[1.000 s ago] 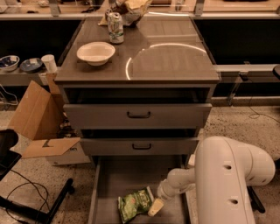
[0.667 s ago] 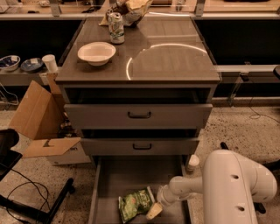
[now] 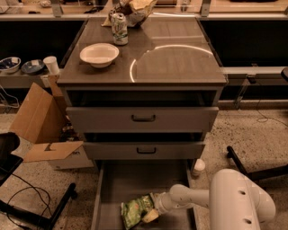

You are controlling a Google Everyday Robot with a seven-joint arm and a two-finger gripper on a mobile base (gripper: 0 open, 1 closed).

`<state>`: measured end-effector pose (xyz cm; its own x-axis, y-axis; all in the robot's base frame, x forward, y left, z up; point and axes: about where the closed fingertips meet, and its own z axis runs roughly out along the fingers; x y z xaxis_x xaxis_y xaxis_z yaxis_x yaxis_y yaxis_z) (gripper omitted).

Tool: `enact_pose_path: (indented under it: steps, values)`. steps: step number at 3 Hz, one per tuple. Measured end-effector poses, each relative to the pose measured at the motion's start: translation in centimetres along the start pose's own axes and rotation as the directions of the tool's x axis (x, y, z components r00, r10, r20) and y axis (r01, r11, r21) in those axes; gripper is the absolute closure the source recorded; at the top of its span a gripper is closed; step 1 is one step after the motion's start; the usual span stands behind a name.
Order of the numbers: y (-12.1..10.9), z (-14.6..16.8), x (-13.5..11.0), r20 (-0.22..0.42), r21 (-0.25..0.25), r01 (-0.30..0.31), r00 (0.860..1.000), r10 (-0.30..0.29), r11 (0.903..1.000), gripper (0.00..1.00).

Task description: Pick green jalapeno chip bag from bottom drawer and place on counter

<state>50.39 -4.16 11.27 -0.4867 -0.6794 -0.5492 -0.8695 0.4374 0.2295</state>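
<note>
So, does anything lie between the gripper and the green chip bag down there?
Nothing. In the camera view the gripper sits right against the green jalapeno chip bag, on the floor of the bottom drawer, with no gap showing.

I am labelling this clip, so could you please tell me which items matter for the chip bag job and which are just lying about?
In the job: green jalapeno chip bag, bottom drawer, counter, gripper down in the drawer at the bag.
Lying about: white bowl, soda can, tan bag, cardboard box.
</note>
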Motion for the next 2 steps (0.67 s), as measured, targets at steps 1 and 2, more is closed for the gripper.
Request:
enact_pose_path:
  steps: [1, 2]
  values:
    - [0.19, 1.14, -1.67, 0.055, -0.012, 0.024, 0.998, -0.023, 0.9996, 0.41]
    - [0.23, 1.33, -2.11, 0.066, -0.013, 0.03, 0.997, -0.029, 0.9995, 0.64]
